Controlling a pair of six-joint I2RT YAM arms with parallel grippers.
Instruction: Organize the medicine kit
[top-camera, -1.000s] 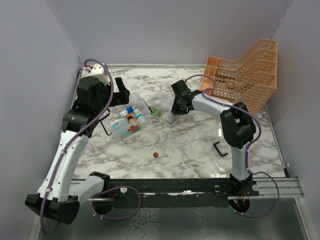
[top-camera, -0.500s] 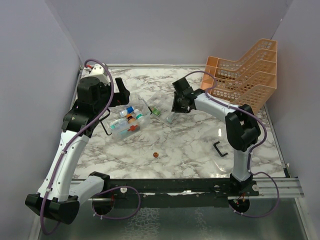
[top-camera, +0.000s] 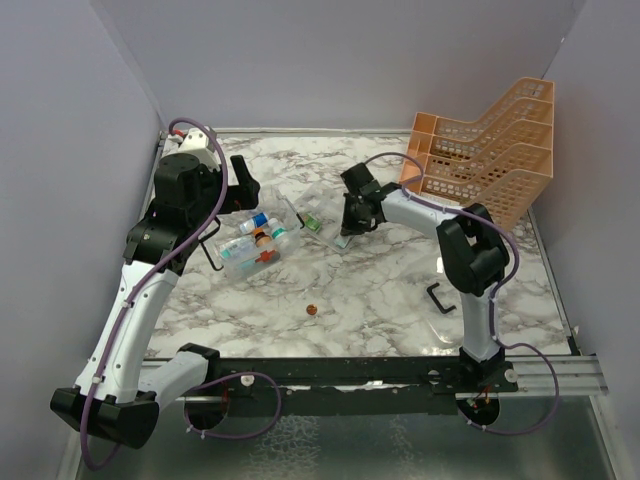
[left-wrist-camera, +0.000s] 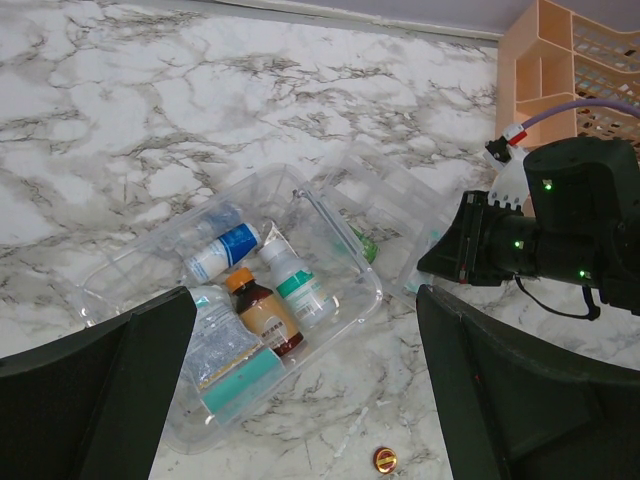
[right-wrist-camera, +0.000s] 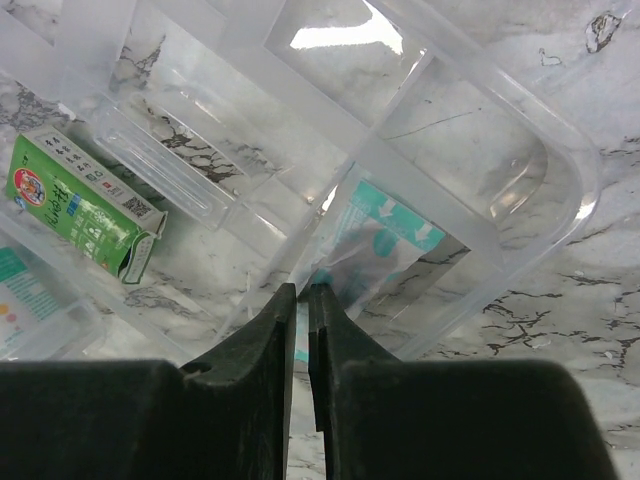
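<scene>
The medicine kit's clear box lies open left of centre and holds three small bottles and a teal sachet. Its rim shows in the left wrist view. My left gripper hangs open above the box, its fingers spread wide. A clear divided tray lies right of the box. My right gripper is shut at the edge of a teal and clear sachet lying in the tray's end compartment. A small green carton lies in the tray.
An orange mesh tiered rack stands at the back right. A loose black U-shaped handle lies on the marble near the right arm. A small red-gold cap lies in front of the box, and shows in the left wrist view.
My right gripper rose slightly and came back down by the tray, staying shut. The left arm has not moved.
</scene>
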